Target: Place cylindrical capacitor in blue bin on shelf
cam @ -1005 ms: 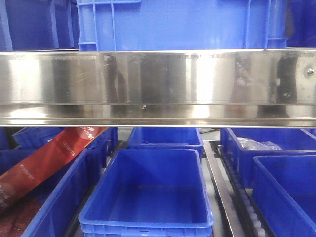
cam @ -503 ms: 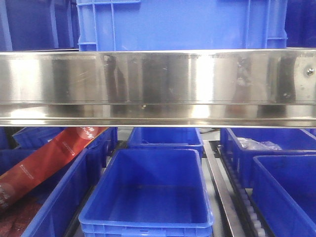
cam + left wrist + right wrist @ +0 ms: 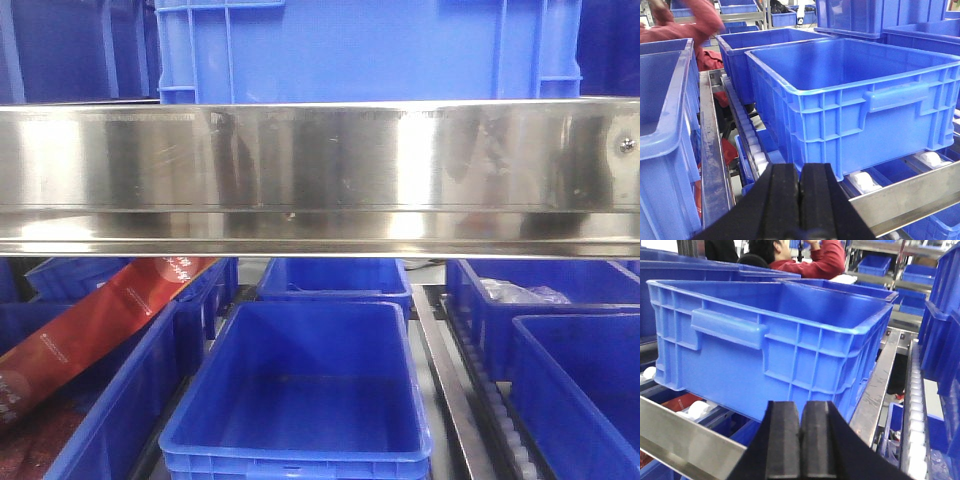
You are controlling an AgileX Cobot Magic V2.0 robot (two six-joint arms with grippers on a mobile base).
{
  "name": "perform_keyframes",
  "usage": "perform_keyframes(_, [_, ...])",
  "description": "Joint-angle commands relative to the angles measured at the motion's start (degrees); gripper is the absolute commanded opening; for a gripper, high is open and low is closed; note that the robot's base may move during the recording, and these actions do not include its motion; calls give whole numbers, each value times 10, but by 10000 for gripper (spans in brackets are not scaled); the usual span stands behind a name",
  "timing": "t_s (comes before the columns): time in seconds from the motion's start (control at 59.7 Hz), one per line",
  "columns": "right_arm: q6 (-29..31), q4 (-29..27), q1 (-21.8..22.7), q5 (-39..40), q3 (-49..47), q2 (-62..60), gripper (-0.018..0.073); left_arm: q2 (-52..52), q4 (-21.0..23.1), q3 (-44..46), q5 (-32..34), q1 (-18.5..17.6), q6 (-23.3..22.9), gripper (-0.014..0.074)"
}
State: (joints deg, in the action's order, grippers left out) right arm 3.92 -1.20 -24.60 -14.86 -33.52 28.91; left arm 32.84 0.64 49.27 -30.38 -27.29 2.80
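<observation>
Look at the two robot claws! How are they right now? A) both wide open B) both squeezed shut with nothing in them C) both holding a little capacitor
B: the left gripper and the right gripper each show black pads pressed together with nothing between them.
</observation>
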Motion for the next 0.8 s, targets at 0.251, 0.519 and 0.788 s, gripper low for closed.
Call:
perform_keyframes(0.251, [0,6,1,22,5,-10,-162,1,1,-1,15,3,-5,-111])
perform_keyframes(0.519, [0,6,1,23,5,-10,-162,1,1,-1,15,3,-5,-111])
perform_keyframes(0.788, [0,6,1,23,5,-10,-162,-41,-45,-109,157,21,-5,-111])
